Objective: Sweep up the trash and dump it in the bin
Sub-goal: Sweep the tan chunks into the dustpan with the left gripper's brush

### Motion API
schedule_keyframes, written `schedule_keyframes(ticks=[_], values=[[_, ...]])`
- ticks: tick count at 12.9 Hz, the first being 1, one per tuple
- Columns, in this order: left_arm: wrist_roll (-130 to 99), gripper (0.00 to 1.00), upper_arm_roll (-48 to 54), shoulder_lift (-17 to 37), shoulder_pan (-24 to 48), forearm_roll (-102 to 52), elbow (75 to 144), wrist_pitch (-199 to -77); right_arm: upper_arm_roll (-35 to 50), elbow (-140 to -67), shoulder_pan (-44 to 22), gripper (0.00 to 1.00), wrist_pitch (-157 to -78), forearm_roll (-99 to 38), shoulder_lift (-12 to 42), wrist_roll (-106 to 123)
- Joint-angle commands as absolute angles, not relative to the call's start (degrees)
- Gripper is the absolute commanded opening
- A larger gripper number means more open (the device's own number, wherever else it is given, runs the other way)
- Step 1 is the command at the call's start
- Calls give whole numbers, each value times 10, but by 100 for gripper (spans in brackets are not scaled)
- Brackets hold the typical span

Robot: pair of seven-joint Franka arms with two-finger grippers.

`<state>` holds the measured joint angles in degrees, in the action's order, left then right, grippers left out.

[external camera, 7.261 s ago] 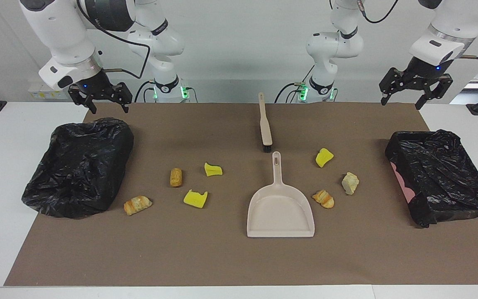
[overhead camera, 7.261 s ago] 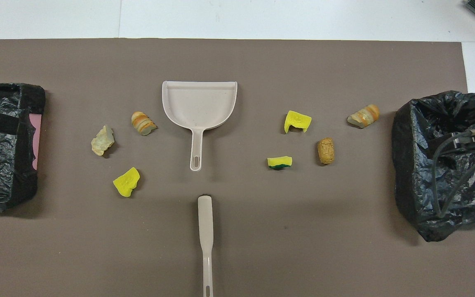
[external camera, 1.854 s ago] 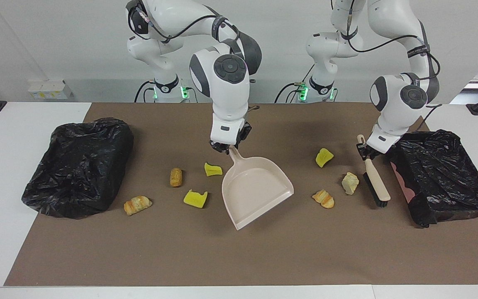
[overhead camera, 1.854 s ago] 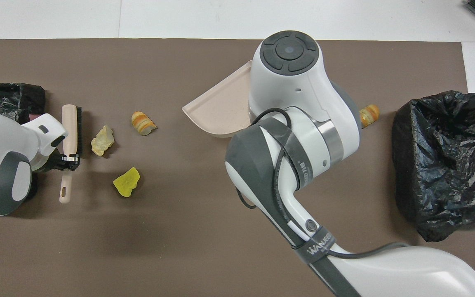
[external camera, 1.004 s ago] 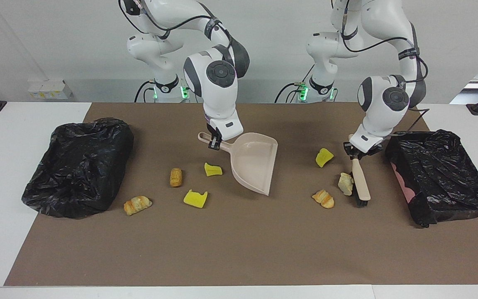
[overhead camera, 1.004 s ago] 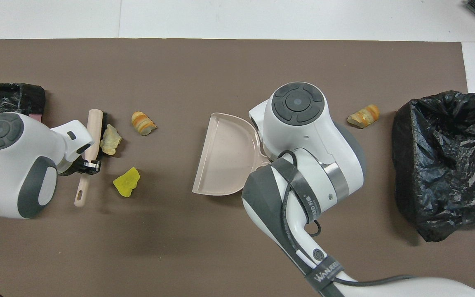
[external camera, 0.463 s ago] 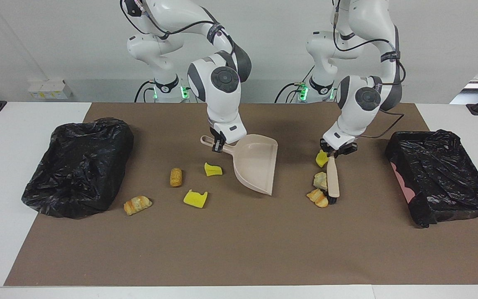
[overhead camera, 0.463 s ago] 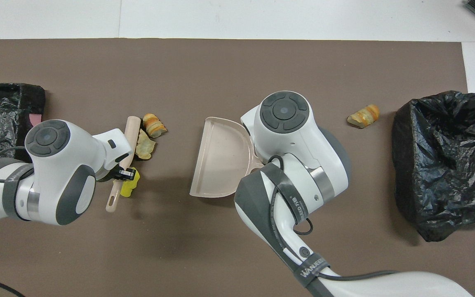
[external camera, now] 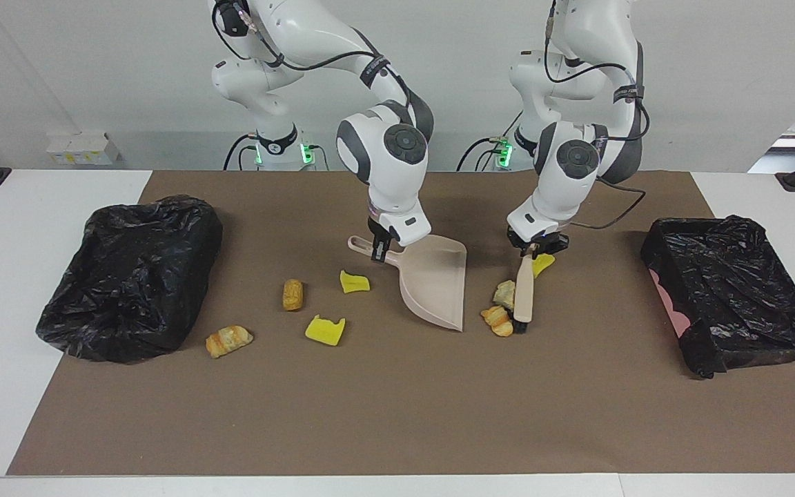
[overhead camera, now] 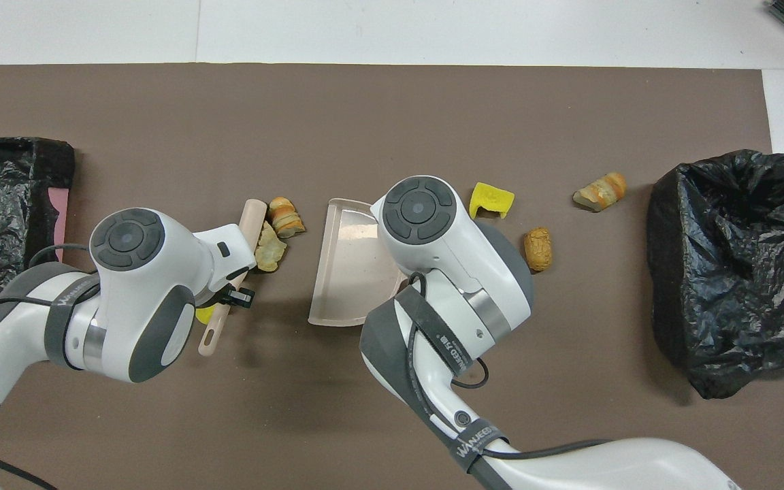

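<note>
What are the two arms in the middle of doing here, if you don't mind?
The left gripper holds a brush by its handle, pushing a croissant piece and a pale lump toward the dustpan. The right gripper holds the dustpan tipped on edge. No trash is in the pan yet; four pieces lie toward the right arm's end.

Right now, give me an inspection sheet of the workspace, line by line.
Surface: brown mat on a white table.
Job's things: croissant piece and pale lump lie against the brush, beside the dustpan; one yellow chunk beside the brush handle; four more pieces toward the right arm's end.
Bins: black-bagged bin at the left arm's end, another at the right arm's end.
Clutter: nothing seen.
Grippers: left gripper shut on the brush; right gripper shut on the dustpan handle.
Cables: run along both arms.
Surroundings: white wall.
</note>
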<state>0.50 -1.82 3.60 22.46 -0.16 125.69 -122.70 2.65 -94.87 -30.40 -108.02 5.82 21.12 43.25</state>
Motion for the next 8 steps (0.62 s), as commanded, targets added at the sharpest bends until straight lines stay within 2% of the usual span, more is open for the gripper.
schedule_keyframes(ticks=[1,8], values=[[9,0,-26,17,264,-21,1274,-1221,32,-952,-300,0,-1092,68,214,424],[2,0,-26,13,354,-61,1260,-1213,32,-953,-301,0,-1094,63,214,405]])
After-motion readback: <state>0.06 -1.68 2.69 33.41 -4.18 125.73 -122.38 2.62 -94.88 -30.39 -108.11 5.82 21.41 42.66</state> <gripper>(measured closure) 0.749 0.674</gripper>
